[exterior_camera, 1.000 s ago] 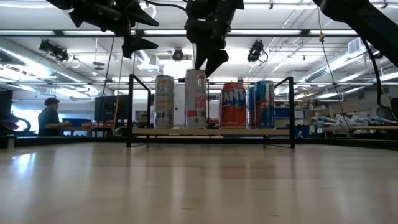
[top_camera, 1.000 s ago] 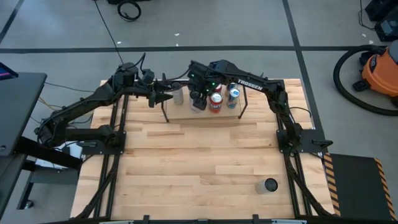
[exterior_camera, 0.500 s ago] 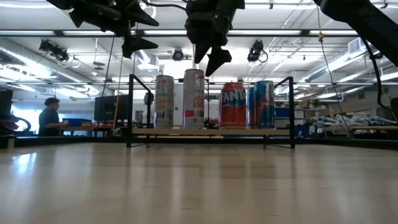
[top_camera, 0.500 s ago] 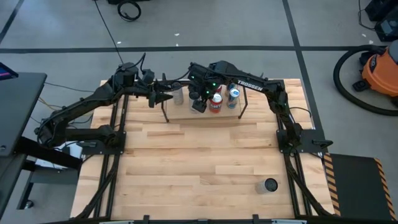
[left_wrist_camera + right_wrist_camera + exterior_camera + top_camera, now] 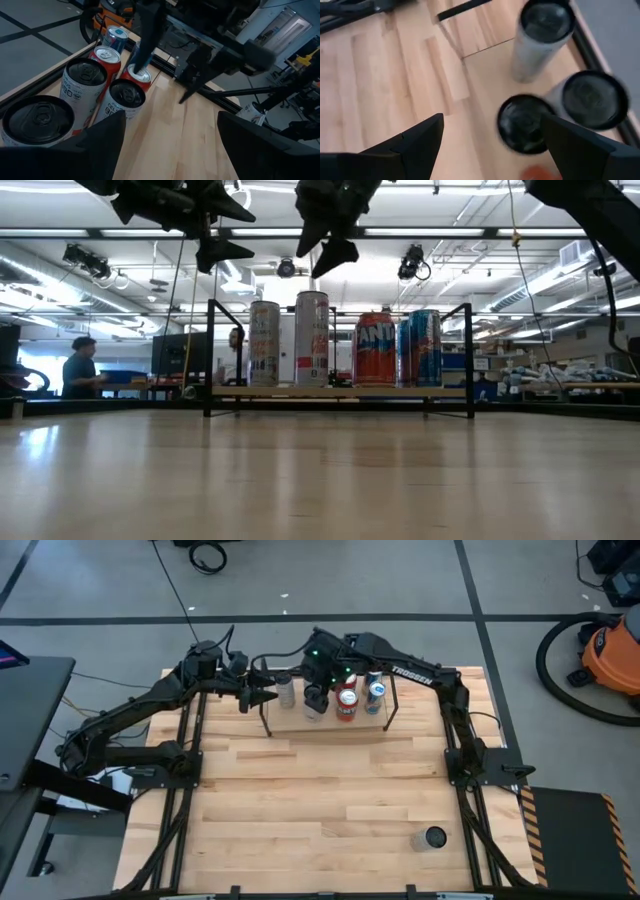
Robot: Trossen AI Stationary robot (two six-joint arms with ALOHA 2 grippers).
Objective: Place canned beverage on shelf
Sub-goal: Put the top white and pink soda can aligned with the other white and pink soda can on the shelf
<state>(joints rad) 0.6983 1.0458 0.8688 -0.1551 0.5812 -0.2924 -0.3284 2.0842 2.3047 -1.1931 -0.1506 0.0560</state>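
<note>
The shelf [image 5: 296, 727] stands at the table's far middle, and several cans stand upright on its wood board [image 5: 340, 391]. Among them are a white can [image 5: 264, 343], a tall silver can [image 5: 312, 338], an orange can [image 5: 375, 348] and a blue can [image 5: 424, 347]. My right gripper [image 5: 327, 248] hangs open above the tall silver can, clear of its top, slanting downward. My left gripper [image 5: 264, 697] hovers open at the shelf's left end with nothing between its fingers.
One more can [image 5: 435, 837] stands alone on the table near the right front corner. The rest of the wood tabletop [image 5: 320, 800] in front of the shelf is bare. People sit in the room beyond the table's far edge.
My right gripper has risen from just above the tall silver can's top and tipped toward the far side, its fingers still spread. The can stays upright on the shelf.
</note>
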